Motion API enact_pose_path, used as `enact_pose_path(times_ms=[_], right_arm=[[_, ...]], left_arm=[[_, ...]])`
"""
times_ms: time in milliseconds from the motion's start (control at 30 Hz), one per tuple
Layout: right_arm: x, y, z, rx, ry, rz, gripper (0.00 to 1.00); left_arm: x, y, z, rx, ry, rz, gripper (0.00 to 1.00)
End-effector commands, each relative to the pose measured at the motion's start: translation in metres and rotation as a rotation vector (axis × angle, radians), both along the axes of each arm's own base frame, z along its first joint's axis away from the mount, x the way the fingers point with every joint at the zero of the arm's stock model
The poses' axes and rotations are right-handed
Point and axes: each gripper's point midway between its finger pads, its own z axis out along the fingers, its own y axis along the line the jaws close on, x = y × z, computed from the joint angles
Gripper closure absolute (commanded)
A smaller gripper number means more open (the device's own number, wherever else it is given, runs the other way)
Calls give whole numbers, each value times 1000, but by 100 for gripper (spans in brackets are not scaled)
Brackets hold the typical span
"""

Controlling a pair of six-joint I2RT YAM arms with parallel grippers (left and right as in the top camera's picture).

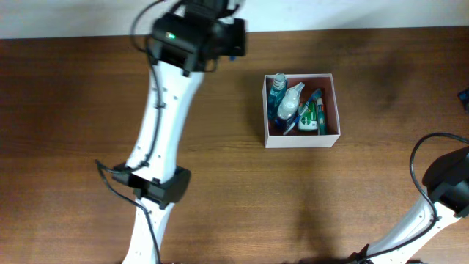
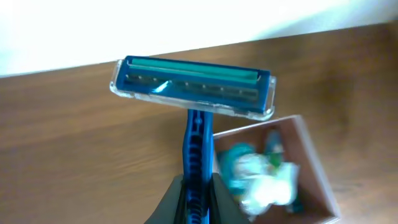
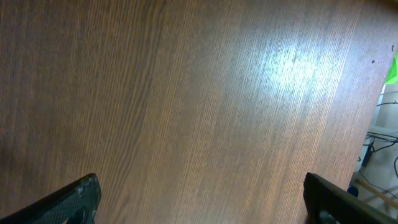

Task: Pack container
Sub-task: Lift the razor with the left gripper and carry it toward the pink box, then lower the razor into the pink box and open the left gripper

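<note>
The left gripper [image 2: 198,208] clamps the razor [image 2: 194,87] handle, head pointing away, near the container [image 1: 265,110]; right gripper [image 3: 199,202] fingers apart.

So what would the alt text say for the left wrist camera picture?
A blue razor, gripped by its handle in the left gripper, hangs above a brown wooden table. Lower right, blurred, sits the container with toiletries inside.

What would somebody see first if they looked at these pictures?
A big blue razor fills the left wrist view, pinched by its handle in the left gripper. In the overhead view, the white-walled container sits on the brown table, holding small bottles and other toiletries.
</note>
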Motion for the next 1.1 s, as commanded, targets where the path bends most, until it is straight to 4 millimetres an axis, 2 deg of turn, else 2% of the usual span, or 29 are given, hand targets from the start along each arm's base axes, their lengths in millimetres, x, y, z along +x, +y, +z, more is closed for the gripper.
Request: enact_pose_path(times_ms=[0, 133, 267, 400, 633, 767, 967, 1067], right_arm=[[-3, 0, 8, -25, -2, -4, 1], [-3, 0, 8, -25, -2, -4, 1], [-3, 0, 8, -25, -2, -4, 1], [-3, 0, 8, -25, -2, -4, 1], [-3, 0, 8, -25, -2, -4, 1], [-3, 0, 8, -25, -2, -4, 1], [-3, 0, 8, -25, -2, -4, 1], [-3, 0, 8, -25, -2, -4, 1]], left_arm=[[-15, -45, 6, 5, -54, -109, 99], [-30, -81, 7, 16, -89, -203, 99], [-35, -95, -6, 26, -70, -229, 99], [-34, -107, -29, 44, -31, -252, 99], [-50, -145, -76, 83, 35, -427, 99], [-62, -162, -86, 106, 36, -482, 99], [-83, -185, -89, 110, 31, -538, 97], [-89, -197, -104, 126, 43, -562, 93]])
